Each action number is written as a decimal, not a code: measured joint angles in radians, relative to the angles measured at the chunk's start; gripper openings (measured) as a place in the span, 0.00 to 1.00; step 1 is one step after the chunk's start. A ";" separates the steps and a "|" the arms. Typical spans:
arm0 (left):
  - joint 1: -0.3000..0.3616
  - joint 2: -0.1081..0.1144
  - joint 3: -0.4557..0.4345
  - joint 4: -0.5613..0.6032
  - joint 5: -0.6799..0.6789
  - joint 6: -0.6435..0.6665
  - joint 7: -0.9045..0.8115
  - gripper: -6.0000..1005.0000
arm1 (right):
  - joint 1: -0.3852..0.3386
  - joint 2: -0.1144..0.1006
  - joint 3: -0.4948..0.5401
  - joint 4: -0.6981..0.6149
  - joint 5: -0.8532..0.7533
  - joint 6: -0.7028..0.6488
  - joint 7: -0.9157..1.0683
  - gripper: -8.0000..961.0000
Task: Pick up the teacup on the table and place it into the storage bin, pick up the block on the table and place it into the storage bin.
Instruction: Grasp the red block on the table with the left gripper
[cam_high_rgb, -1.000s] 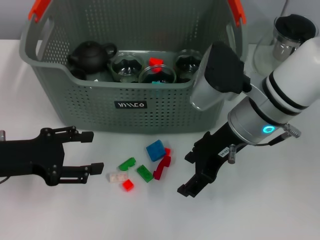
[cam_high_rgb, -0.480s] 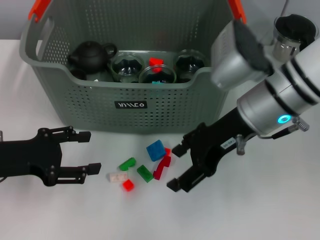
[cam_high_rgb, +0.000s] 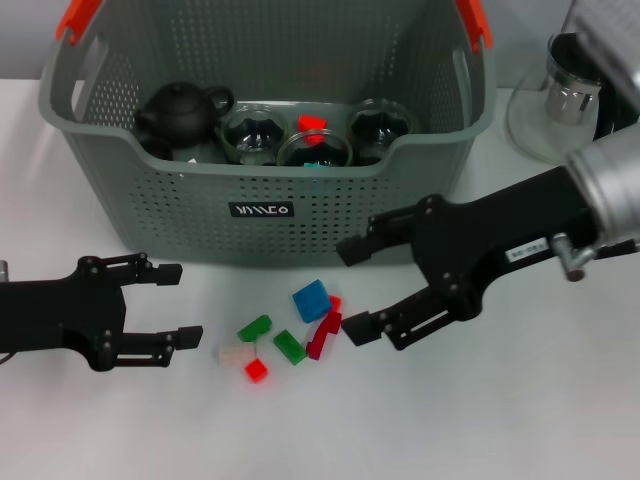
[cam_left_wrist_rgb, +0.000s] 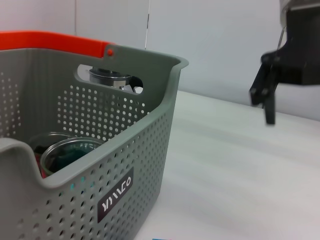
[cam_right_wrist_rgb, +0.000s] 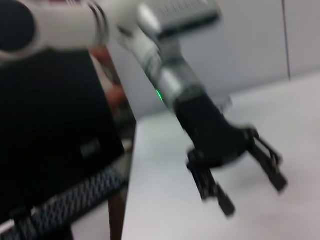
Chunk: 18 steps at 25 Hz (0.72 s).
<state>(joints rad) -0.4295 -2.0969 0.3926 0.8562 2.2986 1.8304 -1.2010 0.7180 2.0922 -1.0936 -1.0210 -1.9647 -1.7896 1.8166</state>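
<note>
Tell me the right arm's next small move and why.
Probably ease the right gripper a little toward the blocks and down, so its open jaws come either side of the dark red block or the blue block. It is empty and is well above the table, to the right of the cluster in front of the bin. The left gripper waits open on the other side.

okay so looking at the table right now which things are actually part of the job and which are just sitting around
Part of the job:
storage bin
glass teacups, already in the bin
blocks scattered on the table in front of the bin
right gripper, open, above and to the right of the blocks

Just sitting around:
black teapot in the bin
glass pitcher with a wide round base
left gripper, open, idle
</note>
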 joint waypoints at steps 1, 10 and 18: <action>0.000 0.000 0.000 -0.001 -0.001 0.000 0.000 0.81 | -0.007 0.000 0.019 0.002 0.016 -0.015 -0.024 0.97; -0.007 -0.006 0.051 0.001 0.004 -0.031 0.001 0.81 | -0.065 -0.003 0.090 0.026 0.064 -0.100 -0.139 0.96; -0.036 -0.020 0.236 0.094 0.044 -0.092 -0.020 0.81 | -0.063 -0.012 0.118 0.064 0.005 -0.122 -0.086 0.97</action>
<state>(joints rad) -0.4655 -2.1171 0.6289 0.9499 2.3426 1.7384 -1.2215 0.6547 2.0800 -0.9752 -0.9565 -1.9598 -1.9120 1.7302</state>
